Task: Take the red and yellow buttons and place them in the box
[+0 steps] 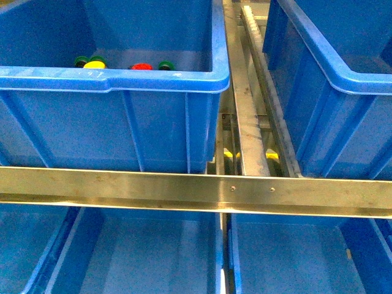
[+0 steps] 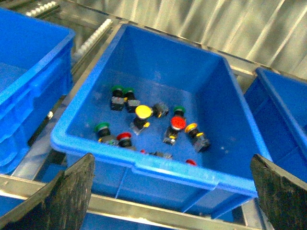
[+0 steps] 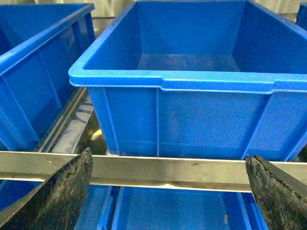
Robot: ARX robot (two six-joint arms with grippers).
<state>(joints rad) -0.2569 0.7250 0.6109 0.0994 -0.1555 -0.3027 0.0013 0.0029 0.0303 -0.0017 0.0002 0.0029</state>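
1. Steel racking (image 1: 196, 190) is seen carrying blue crates.
2. Both grippers are spread wide: the left gripper (image 2: 171, 159) is aimed into the button crate (image 2: 158, 167), the right gripper (image 3: 168, 158) at an empty crate (image 3: 168, 81).
3. Yellow button (image 2: 143, 111) and red button (image 2: 178, 123) lie ahead, below the left gripper, judged nearer.

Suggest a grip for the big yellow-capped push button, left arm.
Take the yellow push button by its round cap rim, coming straight down into the blue crate. The cap faces up and is its widest part. A black piece sits close on one side, so probably close across the other axis.
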